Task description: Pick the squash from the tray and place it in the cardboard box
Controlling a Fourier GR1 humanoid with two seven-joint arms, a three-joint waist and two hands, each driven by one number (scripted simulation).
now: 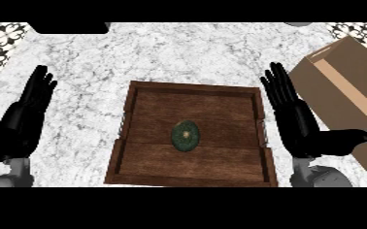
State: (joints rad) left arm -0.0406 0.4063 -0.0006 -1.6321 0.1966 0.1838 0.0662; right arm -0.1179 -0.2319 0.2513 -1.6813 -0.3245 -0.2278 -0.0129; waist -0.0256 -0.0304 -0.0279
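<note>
A dark brown wooden tray (192, 171) with low raised walls lies on the white marbled surface (179, 53), and everything else sits around it. The small dark green oval squash (186, 136) rests on the tray's floor, roughly at its middle and a little toward the near wall, with bare wood all round it and none of the four walls touching it. The black left hand (25, 119) stands out beyond the tray's left wall, fingers straight and pointing away from the robot, holding nothing, with a strip of bare marble between it and the tray. The black right hand (297, 119) stands just beside the tray's right wall, fingers likewise straight and spread slightly, nothing in it, its thumb pointing away from the tray. The plain brown cardboard box (337, 85) lies beyond the tray's right wall, past the right hand, set at an angle and cut by the view's right edge, its open top showing a lighter inner wall. Beyond the tray's far wall a broad stretch of marble lies open.
</note>
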